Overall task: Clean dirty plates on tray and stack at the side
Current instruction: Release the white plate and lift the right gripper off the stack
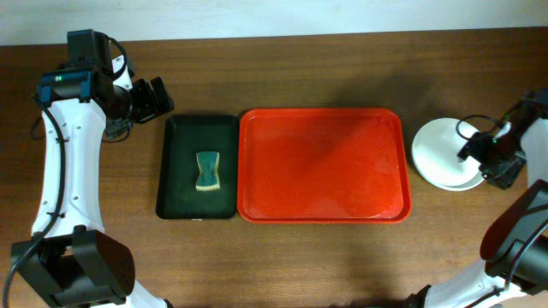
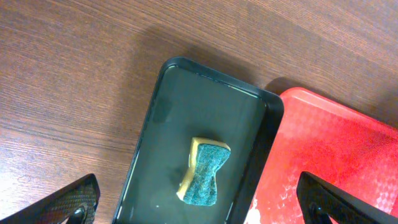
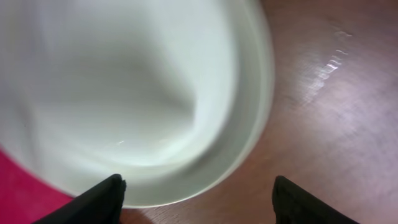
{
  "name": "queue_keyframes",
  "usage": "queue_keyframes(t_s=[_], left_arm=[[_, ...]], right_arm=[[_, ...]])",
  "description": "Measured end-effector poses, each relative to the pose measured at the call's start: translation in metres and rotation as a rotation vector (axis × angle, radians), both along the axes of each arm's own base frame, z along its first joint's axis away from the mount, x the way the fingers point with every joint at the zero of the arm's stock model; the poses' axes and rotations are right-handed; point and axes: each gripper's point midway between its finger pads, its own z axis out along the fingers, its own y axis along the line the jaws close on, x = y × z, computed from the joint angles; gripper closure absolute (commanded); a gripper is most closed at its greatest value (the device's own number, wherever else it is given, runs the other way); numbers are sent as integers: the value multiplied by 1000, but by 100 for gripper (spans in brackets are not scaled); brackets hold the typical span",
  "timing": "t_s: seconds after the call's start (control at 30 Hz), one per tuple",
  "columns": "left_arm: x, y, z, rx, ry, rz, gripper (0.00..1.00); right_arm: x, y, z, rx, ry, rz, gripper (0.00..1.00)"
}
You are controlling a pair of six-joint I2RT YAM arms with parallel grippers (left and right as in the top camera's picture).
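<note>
The red tray (image 1: 321, 167) lies in the middle of the table with nothing on it. The plates (image 1: 437, 150) sit stacked on the wood to its right, a white one on top and a pale rim showing under it. My right gripper (image 1: 490, 158) is at the stack's right edge. In the right wrist view it (image 3: 199, 202) is open, and the blurred top plate (image 3: 137, 93) lies just ahead of its fingers (image 3: 102, 199). My left gripper (image 1: 154, 98) hovers open beyond the dark tray's far left corner, holding nothing.
A dark green-black tray (image 1: 175, 171) lies against the red tray's left side, holding a blue-and-yellow sponge (image 1: 207, 171). The left wrist view shows that sponge (image 2: 205, 171) in the dark tray (image 2: 186, 106), between my spread left gripper (image 2: 199, 208) fingers, beside the red tray's corner (image 2: 336, 149).
</note>
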Motion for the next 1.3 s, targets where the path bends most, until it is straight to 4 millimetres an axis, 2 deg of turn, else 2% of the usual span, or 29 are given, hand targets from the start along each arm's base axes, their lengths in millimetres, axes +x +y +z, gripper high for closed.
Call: queue_keyframes(t_s=[0.13,0.23,0.3,0.33,0.43,0.53,0.57,0.6,0.63,0.67,1.3], left_arm=[[0,0,0,0,0,0,1],[0,0,0,0,0,0,1],[0,0,0,0,0,0,1],[0,0,0,0,0,0,1],[0,0,0,0,0,0,1],[0,0,0,0,0,0,1],[0,0,0,0,0,0,1],[0,0,0,0,0,0,1],[0,0,0,0,0,0,1],[0,0,0,0,0,0,1],[0,0,0,0,0,0,1]], right_arm=[[20,35,0,-3,-12,158,45],[37,75,1,-9,-27,330,54],[46,104,1,-12,-34,442,67],[49,117,1,-15,-38,499,68],[57,163,1,-18,-53,676,68],[57,194,1,-20,-57,780,68],[57,202,1,-19,-57,804,60],[56,208,1,-19,-58,826,47],[56,212,1,-20,-58,842,17],[56,214,1,-19,-58,844,1],[56,216,1,-21,-59,861,1]])
